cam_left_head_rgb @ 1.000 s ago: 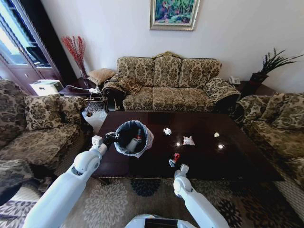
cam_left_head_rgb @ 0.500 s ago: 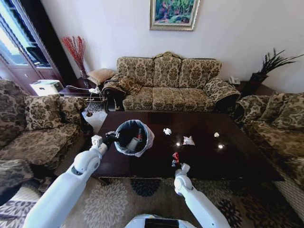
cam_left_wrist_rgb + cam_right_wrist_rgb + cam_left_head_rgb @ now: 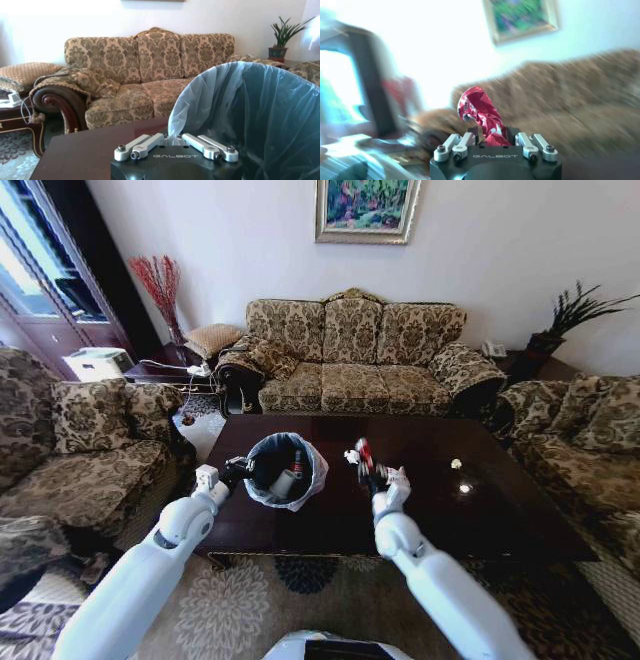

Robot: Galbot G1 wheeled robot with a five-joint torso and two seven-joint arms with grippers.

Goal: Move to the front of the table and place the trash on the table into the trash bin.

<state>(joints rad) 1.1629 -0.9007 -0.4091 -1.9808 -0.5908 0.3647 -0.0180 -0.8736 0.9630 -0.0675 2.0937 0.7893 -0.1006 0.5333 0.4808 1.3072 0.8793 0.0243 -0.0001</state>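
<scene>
On the glossy dark reddish-brown table (image 3: 480, 510), left gripper (image 3: 175, 144) pinches the liner of the round black trash bin (image 3: 283, 471); right gripper (image 3: 378, 473) holds a crumpled red drink can (image 3: 481, 114) raised beside the bin.

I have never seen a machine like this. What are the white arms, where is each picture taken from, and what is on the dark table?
The white arms belong to a wheeled robot. The wide picture comes from a camera on its head; the two others come from cameras on its wrists.

The left tool is shut on the trash bin, a black bin with a plastic liner, standing on the table; a bottle already lies inside. The right tool is shut on a crumpled red drink can, raised above the table. On the table lie white paper wads, one near the far side.
</scene>
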